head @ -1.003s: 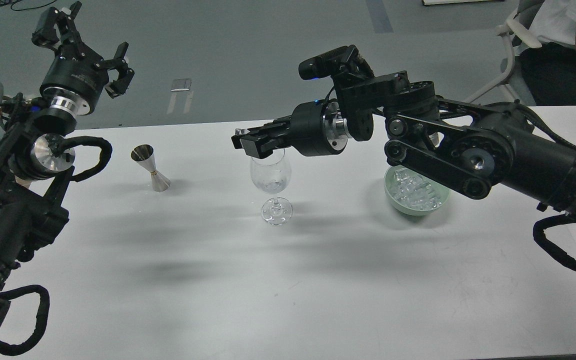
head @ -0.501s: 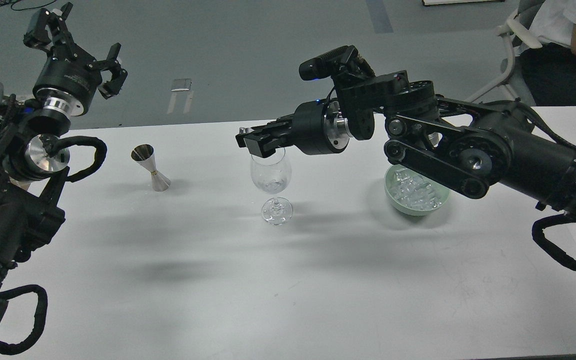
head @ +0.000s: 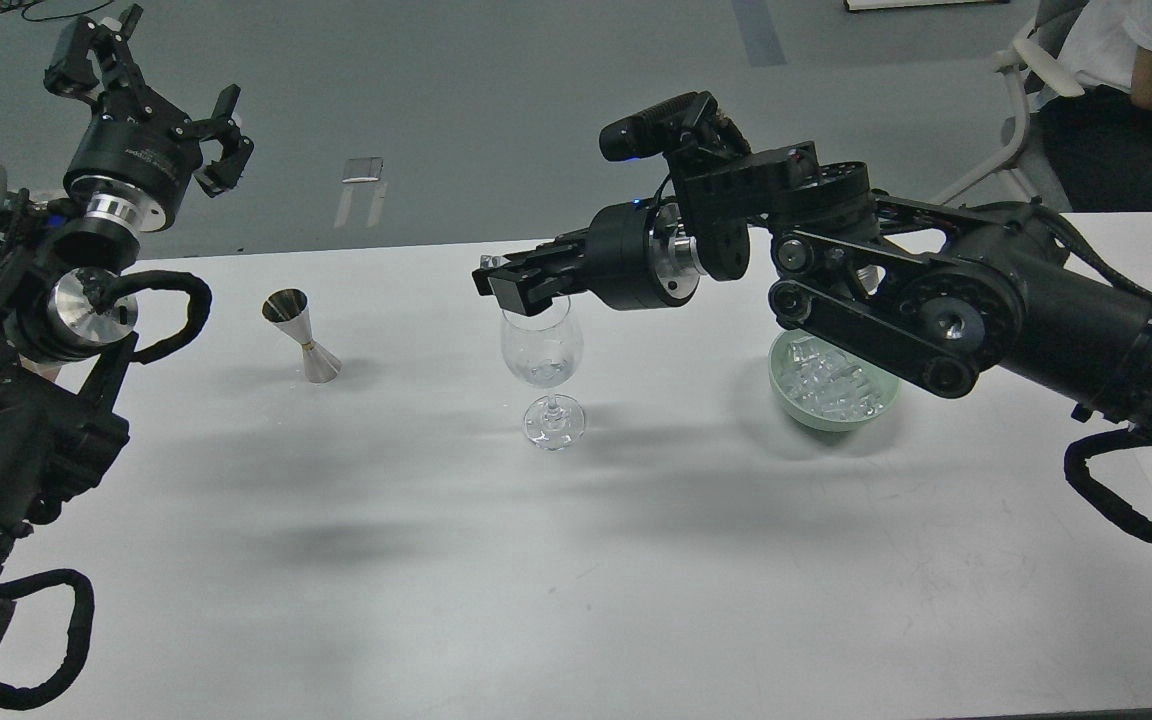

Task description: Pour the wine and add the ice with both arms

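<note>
A clear stemmed wine glass (head: 542, 362) stands mid-table with a shallow clear pool, the wine (head: 542, 374), in its bowl. My right gripper (head: 492, 279) hovers just over the glass rim. Its fingers are close together, with a small whitish glint that looks like a chunk of ice between the tips. A pale green bowl (head: 788, 396) holding several ice chunks (head: 831, 385) sits right of the glass, partly hidden behind my right arm. My left gripper (head: 151, 80) is raised high at the far left, open and empty, well away from the glass.
A steel jigger (head: 302, 334) stands upright on the white table (head: 576, 560), left of the glass. A seated person (head: 1126, 70) and a chair are at the back right, beyond the table.
My left arm has edged very slightly to the left. My right gripper has barely moved over the glass rim. The glass, jigger and bowl have not moved.
</note>
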Robot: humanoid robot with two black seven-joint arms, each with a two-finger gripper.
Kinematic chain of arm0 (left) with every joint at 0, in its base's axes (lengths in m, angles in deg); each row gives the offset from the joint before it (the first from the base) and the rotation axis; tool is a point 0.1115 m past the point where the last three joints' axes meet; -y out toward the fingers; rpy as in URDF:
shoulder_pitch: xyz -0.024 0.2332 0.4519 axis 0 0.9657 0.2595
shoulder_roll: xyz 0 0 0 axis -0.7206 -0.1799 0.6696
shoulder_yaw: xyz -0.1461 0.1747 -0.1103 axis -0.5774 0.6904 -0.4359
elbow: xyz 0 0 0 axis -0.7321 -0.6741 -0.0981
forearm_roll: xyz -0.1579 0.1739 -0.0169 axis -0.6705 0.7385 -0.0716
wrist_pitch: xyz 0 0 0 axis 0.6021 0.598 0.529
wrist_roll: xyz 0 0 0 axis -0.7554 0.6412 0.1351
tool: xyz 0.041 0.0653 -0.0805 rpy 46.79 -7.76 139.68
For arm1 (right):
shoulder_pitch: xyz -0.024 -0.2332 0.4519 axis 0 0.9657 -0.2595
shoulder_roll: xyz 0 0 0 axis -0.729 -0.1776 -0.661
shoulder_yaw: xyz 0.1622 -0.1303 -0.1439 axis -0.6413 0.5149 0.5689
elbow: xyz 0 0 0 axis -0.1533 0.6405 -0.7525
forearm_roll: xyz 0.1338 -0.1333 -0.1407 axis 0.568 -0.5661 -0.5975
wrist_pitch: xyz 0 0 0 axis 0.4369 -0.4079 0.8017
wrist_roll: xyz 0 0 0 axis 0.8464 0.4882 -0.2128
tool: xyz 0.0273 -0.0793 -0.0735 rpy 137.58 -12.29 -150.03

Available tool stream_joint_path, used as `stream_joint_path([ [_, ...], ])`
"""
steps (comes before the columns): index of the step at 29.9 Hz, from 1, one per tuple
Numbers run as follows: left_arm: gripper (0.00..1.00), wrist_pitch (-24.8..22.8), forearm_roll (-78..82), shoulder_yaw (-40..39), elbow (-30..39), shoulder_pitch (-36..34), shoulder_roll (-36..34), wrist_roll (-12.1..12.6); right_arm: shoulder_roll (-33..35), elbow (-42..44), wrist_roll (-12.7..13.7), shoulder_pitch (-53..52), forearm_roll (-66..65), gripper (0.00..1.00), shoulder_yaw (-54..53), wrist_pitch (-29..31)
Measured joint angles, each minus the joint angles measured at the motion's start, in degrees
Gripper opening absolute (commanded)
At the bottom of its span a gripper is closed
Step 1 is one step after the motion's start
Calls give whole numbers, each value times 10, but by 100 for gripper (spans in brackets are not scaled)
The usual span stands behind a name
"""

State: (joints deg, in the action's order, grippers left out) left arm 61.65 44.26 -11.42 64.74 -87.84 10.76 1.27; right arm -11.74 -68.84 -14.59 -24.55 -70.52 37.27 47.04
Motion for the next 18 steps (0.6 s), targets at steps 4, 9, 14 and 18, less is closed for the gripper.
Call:
stream_joint_path([
  [4,98,-3,0,0,0,0,-3,0,1,0,0,-1,0,54,0,0],
  [9,98,-3,0,0,0,0,-4,0,2,0,1,-1,1,58,0,0],
  [14,98,-3,0,0,0,0,-4,0,3,0,1,-1,2,78,0,0],
  [18,98,-3,0,0,0,0,-5,0,3,0,1,-1,6,100,-25,-2],
])
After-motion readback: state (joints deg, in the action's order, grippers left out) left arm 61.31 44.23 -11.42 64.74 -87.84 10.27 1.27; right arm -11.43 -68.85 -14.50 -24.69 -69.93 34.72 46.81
